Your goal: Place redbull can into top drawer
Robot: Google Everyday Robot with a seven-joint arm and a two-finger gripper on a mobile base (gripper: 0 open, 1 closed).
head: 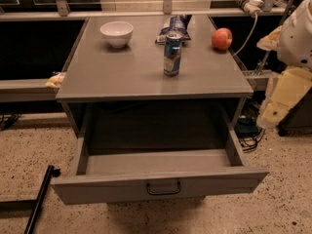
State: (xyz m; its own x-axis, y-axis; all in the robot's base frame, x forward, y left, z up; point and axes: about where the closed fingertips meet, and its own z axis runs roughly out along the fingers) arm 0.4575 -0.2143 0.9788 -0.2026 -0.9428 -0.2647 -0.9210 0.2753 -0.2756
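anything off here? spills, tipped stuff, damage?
Nothing stands out. The redbull can stands upright on the table. The white bowl and apple sit undisturbed. The top drawer is pulled open and empty. The end effector and the arm show at the right edge.

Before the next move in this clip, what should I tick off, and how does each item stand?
1. Top drawer pulled open: ok.
2. Redbull can upright on the table: ok.
3. Can apart from the apple and the bowl: ok.
4. Can apart from the snack bag behind it: ok.
5. Gripper holding the can: not ok. It hangs off the table's right side, away from the can.
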